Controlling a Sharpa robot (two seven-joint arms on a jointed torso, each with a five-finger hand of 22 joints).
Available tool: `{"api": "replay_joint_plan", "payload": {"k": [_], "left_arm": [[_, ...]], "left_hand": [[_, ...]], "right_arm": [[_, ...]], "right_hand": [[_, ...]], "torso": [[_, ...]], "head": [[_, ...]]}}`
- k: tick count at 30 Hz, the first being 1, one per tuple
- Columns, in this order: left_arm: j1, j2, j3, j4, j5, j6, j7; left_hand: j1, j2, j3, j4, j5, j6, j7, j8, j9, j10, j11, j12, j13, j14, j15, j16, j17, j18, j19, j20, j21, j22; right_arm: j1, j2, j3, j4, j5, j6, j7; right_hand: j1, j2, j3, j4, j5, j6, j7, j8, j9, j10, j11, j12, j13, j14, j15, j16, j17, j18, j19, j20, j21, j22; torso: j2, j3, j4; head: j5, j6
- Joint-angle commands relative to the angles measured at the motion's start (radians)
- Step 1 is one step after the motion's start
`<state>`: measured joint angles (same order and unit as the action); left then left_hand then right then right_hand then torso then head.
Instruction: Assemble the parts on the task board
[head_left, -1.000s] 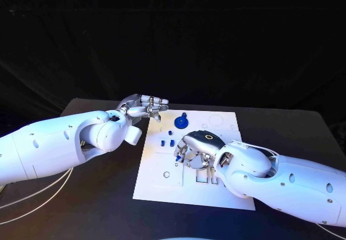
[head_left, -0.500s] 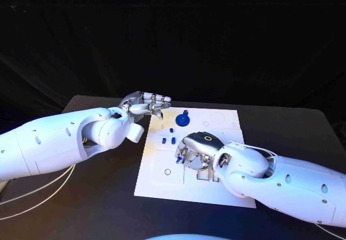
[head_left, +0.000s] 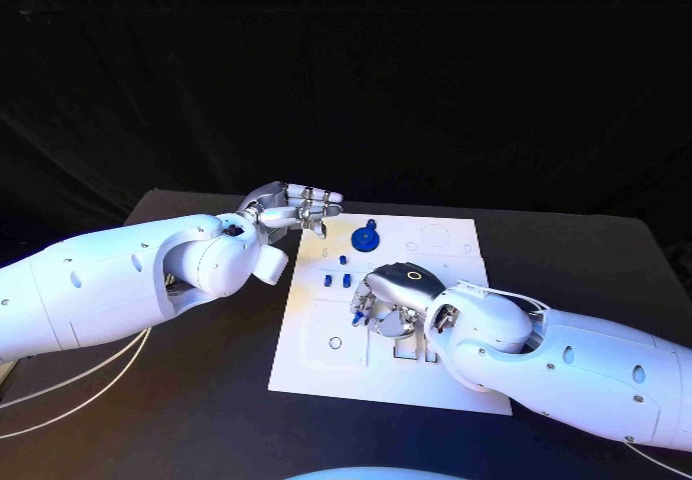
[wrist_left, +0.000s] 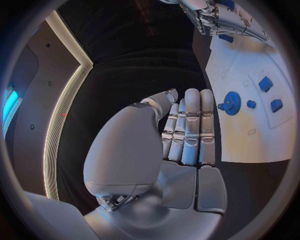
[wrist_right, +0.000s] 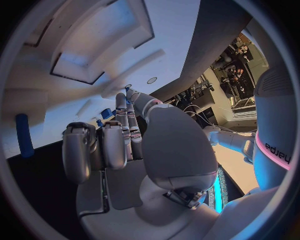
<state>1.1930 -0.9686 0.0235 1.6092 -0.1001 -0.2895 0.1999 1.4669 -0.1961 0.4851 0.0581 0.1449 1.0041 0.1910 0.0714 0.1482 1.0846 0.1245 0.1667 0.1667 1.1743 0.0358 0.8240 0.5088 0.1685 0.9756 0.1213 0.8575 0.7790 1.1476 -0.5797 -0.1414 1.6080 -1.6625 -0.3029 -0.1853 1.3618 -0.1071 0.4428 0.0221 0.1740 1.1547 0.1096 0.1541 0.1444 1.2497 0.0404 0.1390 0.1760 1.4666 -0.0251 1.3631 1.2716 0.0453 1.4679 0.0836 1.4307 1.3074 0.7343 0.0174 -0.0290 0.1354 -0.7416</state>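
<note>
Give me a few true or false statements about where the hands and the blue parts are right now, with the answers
1. The right hand is over the board. True.
2. The left hand holds the blue gear. False: it holds nothing, and the gear is on the board beside it.
3. The left hand is at the board's far left corner. True.
4. The board lies on a white table. False: the table is black.

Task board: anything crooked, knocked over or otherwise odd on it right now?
Nothing stands out. The task board lies flat on the table, the blue gear sits at its far end, and small blue parts lie near it. The right hand is low over the board's middle; the left hand is off its far corner.
</note>
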Motion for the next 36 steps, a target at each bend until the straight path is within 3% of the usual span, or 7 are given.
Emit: {"api": "replay_joint_plan", "payload": {"k": [1, 18, 23, 26, 29, 36], "left_arm": [[0.001, 0.001, 0.001, 0.004, 0.005, 0.019, 0.006], [0.001, -0.001, 0.001, 0.003, 0.005, 0.021, 0.0], [0.001, -0.001, 0.001, 0.003, 0.005, 0.021, 0.0], [0.001, -0.001, 0.001, 0.003, 0.005, 0.022, -0.001], [0.001, -0.001, 0.001, 0.003, 0.005, 0.023, -0.002], [0.001, -0.001, 0.001, 0.001, 0.005, 0.025, -0.004]], "left_hand": [[0.0, 0.01, -0.005, 0.0, 0.001, -0.006, 0.003, -0.004, -0.002, -0.007, -0.002, 0.004, 0.0, -0.007, 0.001, -0.007, -0.002, 0.016, -0.003, 0.002, -0.004, -0.001], [-0.001, 0.011, -0.006, 0.0, 0.001, -0.007, 0.003, -0.003, -0.002, -0.008, -0.001, 0.006, 0.0, -0.008, 0.001, -0.007, -0.003, 0.016, -0.004, 0.003, -0.005, -0.002], [-0.001, 0.011, -0.006, 0.0, 0.001, -0.007, 0.003, -0.003, -0.002, -0.008, -0.001, 0.006, 0.0, -0.008, 0.001, -0.007, -0.003, 0.016, -0.004, 0.003, -0.005, -0.002], [-0.001, 0.011, -0.006, 0.0, 0.001, -0.007, 0.003, -0.003, -0.002, -0.008, -0.001, 0.006, 0.0, -0.008, 0.001, -0.007, -0.003, 0.016, -0.004, 0.003, -0.005, -0.002], [-0.002, 0.011, -0.007, 0.0, 0.0, -0.007, 0.003, -0.003, -0.002, -0.009, -0.001, 0.006, 0.0, -0.009, 0.001, -0.008, -0.004, 0.016, -0.004, 0.003, -0.005, -0.002], [-0.003, 0.011, -0.009, 0.0, 0.0, -0.008, 0.004, -0.003, -0.003, -0.011, -0.001, 0.007, 0.0, -0.009, 0.002, -0.008, -0.005, 0.016, -0.004, 0.004, -0.006, -0.003]], "right_arm": [[-0.005, 0.003, -0.003, -0.005, -0.021, 0.035, -0.005], [-0.01, 0.011, -0.006, -0.001, -0.023, 0.061, -0.004], [-0.01, 0.013, -0.006, -0.004, -0.024, 0.078, -0.019], [-0.01, 0.012, -0.006, -0.009, -0.031, 0.074, -0.036], [-0.01, 0.008, -0.006, -0.009, -0.04, 0.059, -0.049], [-0.007, -0.032, -0.006, 0.04, -0.051, 0.03, -0.059]], "right_hand": [[-0.012, 0.001, -0.001, 0.005, 0.005, 0.007, 0.001, 0.007, 0.001, 0.002, 0.007, -0.004, -0.001, 0.048, -0.003, 0.002, 0.0, -0.013, 0.034, -0.005, 0.004, 0.201], [-0.021, -0.003, -0.007, 0.008, 0.008, 0.003, 0.002, 0.004, 0.002, 0.0, 0.008, -0.008, 0.0, 0.047, -0.002, 0.0, -0.005, -0.012, 0.031, -0.004, -0.002, 0.199], [-0.056, -0.025, -0.031, 0.025, 0.04, -0.039, 0.022, -0.023, -0.006, -0.039, 0.025, -0.037, -0.007, 0.045, 0.012, -0.004, -0.011, -0.009, 0.023, 0.004, -0.017, 0.193], [-0.072, -0.04, -0.047, 0.033, 0.04, -0.082, 0.045, -0.05, -0.015, -0.088, 0.046, -0.065, -0.016, 0.04, 0.029, -0.015, -0.028, -0.003, 0.007, 0.016, -0.05, 0.18], [-0.078, -0.051, -0.067, 0.034, 0.038, -0.108, 0.057, -0.068, -0.022, -0.132, 0.061, -0.073, -0.023, 0.033, 0.041, -0.033, -0.053, 0.006, -0.012, 0.028, -0.09, 0.163], [-0.074, -0.058, -0.09, 0.029, 0.038, -0.119, 0.06, -0.077, -0.025, -0.164, 0.067, -0.066, -0.026, 0.029, 0.046, -0.042, -0.065, 0.012, -0.026, 0.037, -0.119, 0.151]], "torso": [[0.0, 0.0, -0.0002], [-0.001, -0.0006, -0.0001], [-0.001, -0.0008, 0.0007], [-0.002, -0.0007, 0.0003], [-0.001, -0.0006, 0.0006], [-0.002, 0.0005, 0.0]], "head": [[0.002, -0.002], [0.002, -0.002], [0.0, 0.002], [-0.001, 0.004], [-0.003, 0.006], [-0.006, 0.011]]}}
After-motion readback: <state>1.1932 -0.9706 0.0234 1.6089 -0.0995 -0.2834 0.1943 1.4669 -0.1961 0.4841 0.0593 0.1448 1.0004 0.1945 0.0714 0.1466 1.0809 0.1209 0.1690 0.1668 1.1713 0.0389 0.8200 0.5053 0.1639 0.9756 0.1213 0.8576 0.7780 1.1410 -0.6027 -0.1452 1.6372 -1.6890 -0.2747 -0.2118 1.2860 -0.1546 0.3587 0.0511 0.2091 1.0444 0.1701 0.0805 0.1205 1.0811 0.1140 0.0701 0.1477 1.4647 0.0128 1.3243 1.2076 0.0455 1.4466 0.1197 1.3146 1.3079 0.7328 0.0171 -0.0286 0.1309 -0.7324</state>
